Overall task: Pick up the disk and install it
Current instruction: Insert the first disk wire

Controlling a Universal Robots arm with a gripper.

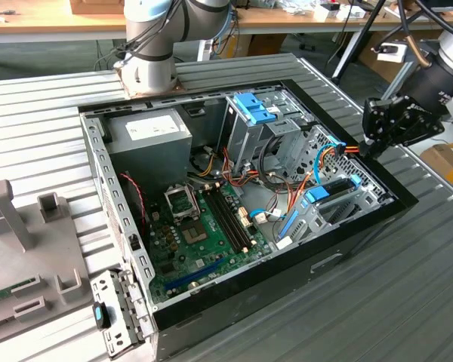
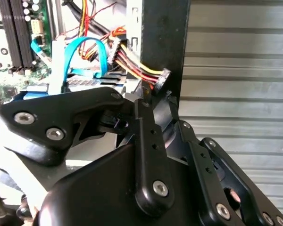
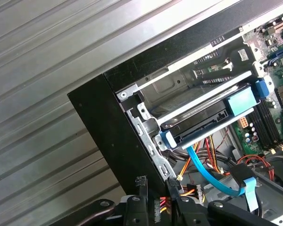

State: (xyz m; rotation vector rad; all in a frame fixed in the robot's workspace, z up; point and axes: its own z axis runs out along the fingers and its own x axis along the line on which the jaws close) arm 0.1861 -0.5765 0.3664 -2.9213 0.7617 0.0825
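The disk (image 1: 334, 192), dark and flat with blue side rails and a blue end tab, lies in the metal bay at the corner of the open computer case (image 1: 287, 264) on the exterior view's right. In the first wrist view the disk (image 3: 203, 120) sits level in that bay. My black gripper (image 1: 365, 147) hangs over the case wall just beyond the disk. Its fingertips (image 2: 144, 101) are parted at a black power connector (image 2: 162, 79) with red, yellow and black wires. The same gripper (image 3: 156, 186) appears beside the case's black corner.
A light-blue latch plate (image 1: 254, 108) tops the upper drive cage. The power supply (image 1: 149, 136) and motherboard (image 1: 204, 226) fill the case. A blue data cable (image 3: 212, 179) loops near the disk. Grey fixtures (image 1: 15, 219) stand on the ribbed table (image 1: 408, 302). The arm's base (image 1: 147, 60) is behind the case.
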